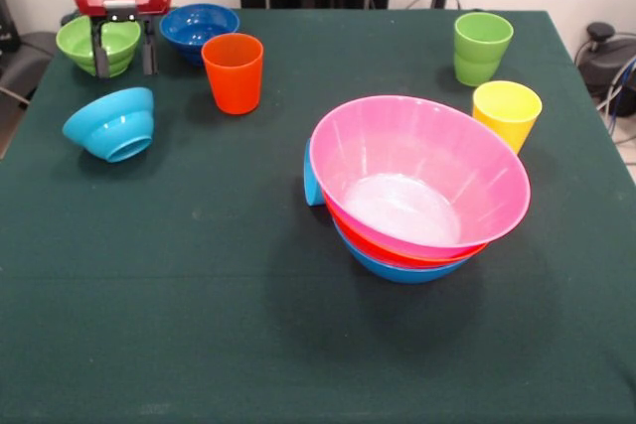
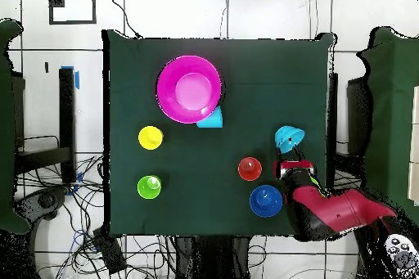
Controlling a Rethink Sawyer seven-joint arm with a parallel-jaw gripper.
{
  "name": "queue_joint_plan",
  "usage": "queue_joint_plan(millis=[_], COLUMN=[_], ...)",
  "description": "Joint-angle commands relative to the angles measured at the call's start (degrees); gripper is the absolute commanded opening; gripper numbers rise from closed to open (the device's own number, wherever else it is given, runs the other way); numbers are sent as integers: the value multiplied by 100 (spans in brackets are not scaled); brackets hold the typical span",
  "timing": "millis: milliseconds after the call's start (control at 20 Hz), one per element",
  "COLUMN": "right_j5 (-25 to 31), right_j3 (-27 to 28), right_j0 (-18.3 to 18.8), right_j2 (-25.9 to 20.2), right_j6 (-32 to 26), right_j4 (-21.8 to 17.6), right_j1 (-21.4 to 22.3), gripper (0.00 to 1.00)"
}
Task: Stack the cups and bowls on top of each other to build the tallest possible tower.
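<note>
Open surface (image 1: 199, 325) spreads along the near edge, unobstructed. The tower (image 1: 422, 186) bulks in the middle, a light blue cup (image 1: 312, 178) touching its side. The orange cup (image 1: 234, 72) and dark blue bowl (image 1: 199, 27) crowd the far corner, leaving narrow gaps.

Pink bowl (image 1: 422, 181) tops orange and blue bowls on dark green table (image 1: 199, 325).

Dark green tablecloth (image 1: 199, 345), floor cables (image 2: 49, 198)
</note>
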State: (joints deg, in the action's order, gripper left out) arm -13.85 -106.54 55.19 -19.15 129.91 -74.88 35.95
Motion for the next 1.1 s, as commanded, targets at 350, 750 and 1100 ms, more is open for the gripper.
queue_joint_plan(millis=[350, 750, 1100], right_j5=[2356, 1452, 1143], right_j3=[175, 838, 1193], right_j0=[1185, 384, 239], right_j2=[-919, -140, 9], right_j6=[-1447, -359, -474], right_j4=[191, -496, -455], right_j1=[-1324, -1709, -1990], gripper=[100, 100, 100])
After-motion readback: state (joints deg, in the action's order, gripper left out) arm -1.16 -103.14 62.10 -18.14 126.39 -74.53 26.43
